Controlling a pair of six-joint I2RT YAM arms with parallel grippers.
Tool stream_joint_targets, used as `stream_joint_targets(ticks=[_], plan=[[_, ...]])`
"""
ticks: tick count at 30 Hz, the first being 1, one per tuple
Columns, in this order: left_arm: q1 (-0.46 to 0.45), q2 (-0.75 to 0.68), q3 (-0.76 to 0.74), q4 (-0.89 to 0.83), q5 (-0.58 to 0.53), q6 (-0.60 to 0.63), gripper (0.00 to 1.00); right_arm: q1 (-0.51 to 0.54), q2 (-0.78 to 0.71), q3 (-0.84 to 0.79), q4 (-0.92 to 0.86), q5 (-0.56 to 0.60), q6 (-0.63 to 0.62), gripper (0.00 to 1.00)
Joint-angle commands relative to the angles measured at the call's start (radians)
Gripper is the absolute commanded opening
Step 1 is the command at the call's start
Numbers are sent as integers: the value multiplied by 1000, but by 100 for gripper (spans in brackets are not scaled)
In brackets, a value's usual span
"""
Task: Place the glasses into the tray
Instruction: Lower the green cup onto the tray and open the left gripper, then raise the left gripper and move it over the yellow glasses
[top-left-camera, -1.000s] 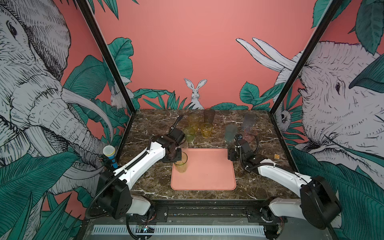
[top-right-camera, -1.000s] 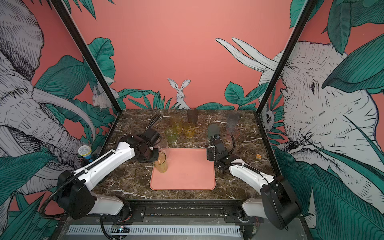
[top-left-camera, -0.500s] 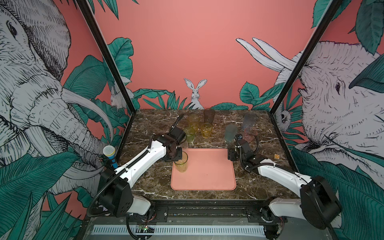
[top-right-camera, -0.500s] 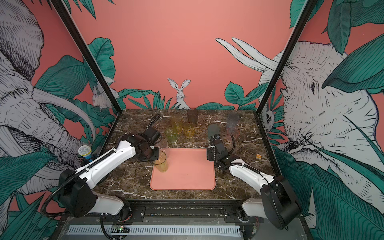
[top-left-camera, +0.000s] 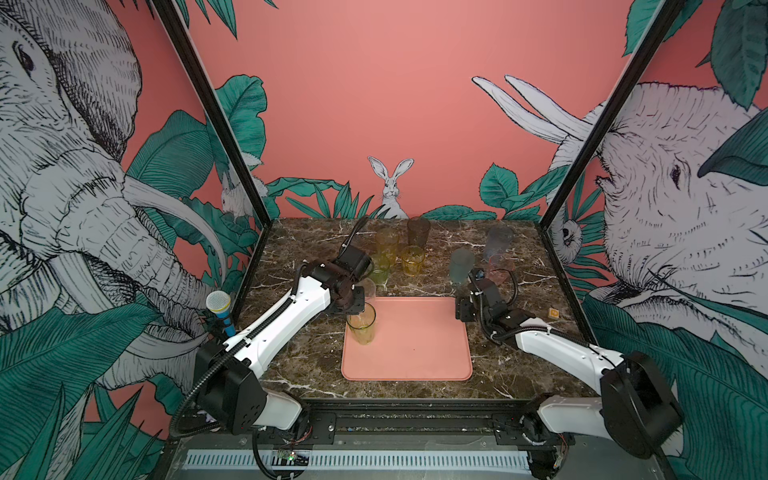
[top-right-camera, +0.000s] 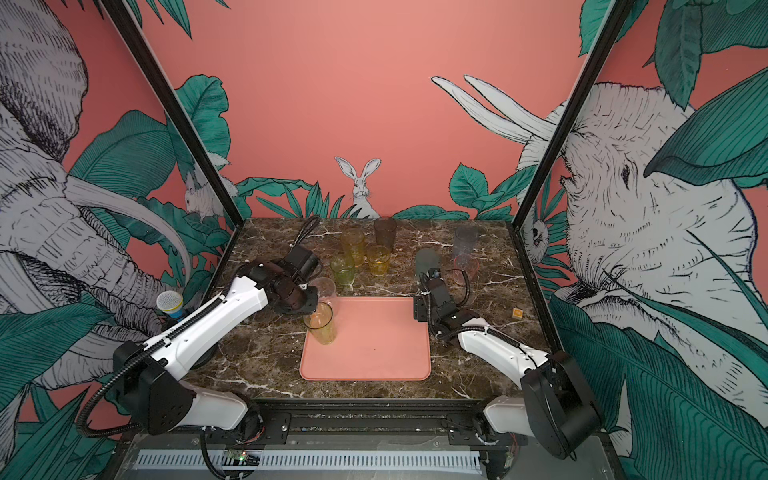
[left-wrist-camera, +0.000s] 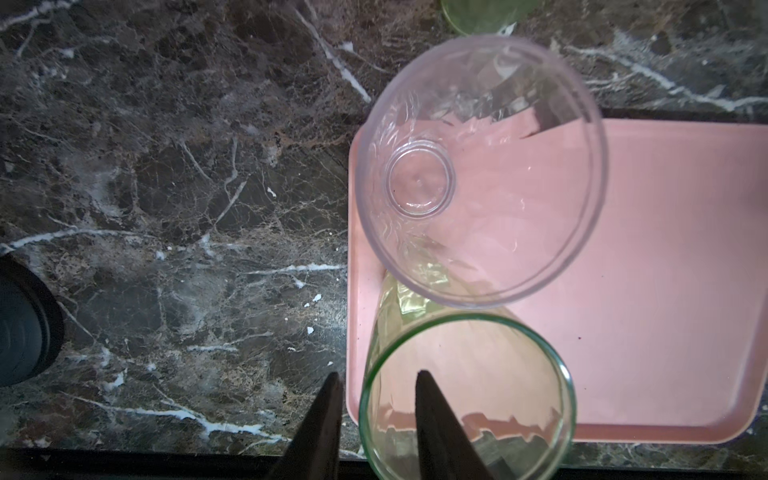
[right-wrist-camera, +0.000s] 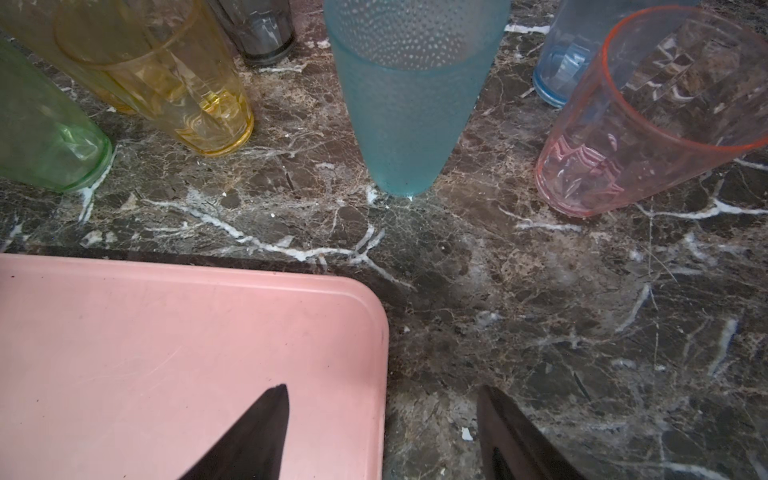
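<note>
The salmon-pink tray (top-left-camera: 415, 353) (top-right-camera: 374, 353) lies mid-table. A tall green glass (top-left-camera: 361, 328) (left-wrist-camera: 465, 399) stands at its left edge, and a clear glass (top-left-camera: 368, 289) (left-wrist-camera: 482, 166) stands at its far left corner. My left gripper (top-left-camera: 359, 305) (left-wrist-camera: 377, 374) is open astride the green glass's rim, one finger inside, one outside, neither pressing the wall. My right gripper (top-left-camera: 463, 309) (right-wrist-camera: 382, 388) hangs open and empty over the tray's far right corner (right-wrist-camera: 166, 353). Behind the tray stand amber (top-left-camera: 386, 245), grey (top-left-camera: 417, 232), teal (right-wrist-camera: 407, 104), blue (right-wrist-camera: 569, 62) and pink (right-wrist-camera: 648, 116) glasses.
A short amber glass (top-left-camera: 412, 259) and a short green one (top-left-camera: 379, 270) stand just behind my left wrist. A small orange cube (top-left-camera: 552, 312) lies at the right. A toy microphone (top-left-camera: 220, 309) stands outside the left frame post.
My left gripper's jaws have parted from the green glass's rim, and the glass stays upright in the tray. The right arm has not moved.
</note>
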Motion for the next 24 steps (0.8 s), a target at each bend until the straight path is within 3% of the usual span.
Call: stream_joint_targets(ticks=[1, 11, 24], plan=[[-3, 12, 115, -74, -48, 45, 38, -6, 1, 24, 8, 14, -7, 74], [-3, 147, 429, -123, -108, 122, 49, -6, -8, 19, 9, 21, -10, 74], [26, 377, 735, -78, -130, 168, 54, -8, -9, 17, 9, 15, -7, 74]])
